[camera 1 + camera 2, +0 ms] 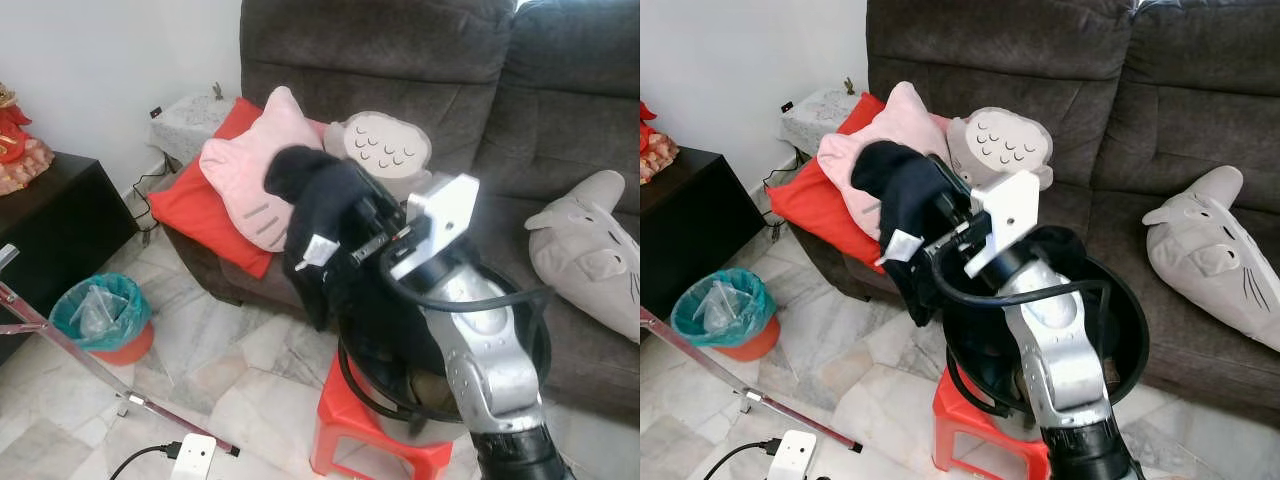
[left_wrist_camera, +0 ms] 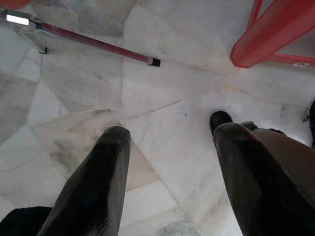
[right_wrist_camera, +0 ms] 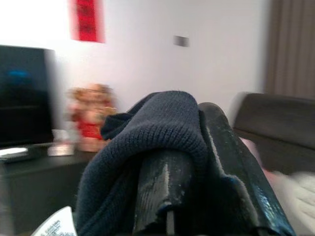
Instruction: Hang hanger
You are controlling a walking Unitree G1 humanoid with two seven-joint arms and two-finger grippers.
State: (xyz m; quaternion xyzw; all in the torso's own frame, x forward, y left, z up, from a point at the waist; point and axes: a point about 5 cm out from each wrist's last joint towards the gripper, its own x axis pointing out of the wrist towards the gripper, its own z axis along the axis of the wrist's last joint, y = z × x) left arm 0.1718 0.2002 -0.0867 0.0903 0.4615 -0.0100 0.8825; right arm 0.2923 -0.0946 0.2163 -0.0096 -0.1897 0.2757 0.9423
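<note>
My right gripper [image 3: 197, 172] is raised in front of the sofa and shut on a dark navy knit garment [image 1: 315, 205]. The cloth drapes over one black finger [image 3: 231, 157] and hangs down with a white label [image 1: 318, 250] showing. The silver right arm [image 1: 480, 350] rises from the lower right. My left gripper [image 2: 172, 182] hangs low and open over the marble floor, with nothing between its fingers. A red and silver rack bar [image 2: 93, 43] lies along the floor beyond it.
A black round basket [image 1: 1130, 300] sits on a red plastic stool [image 1: 350, 420] under my right arm. The brown sofa [image 1: 400, 60] holds pink and red cushions [image 1: 245, 170] and plush toys [image 1: 590, 240]. A teal bin [image 1: 100, 310], a black cabinet [image 1: 50, 215] and the white camera mount of my left gripper are at left.
</note>
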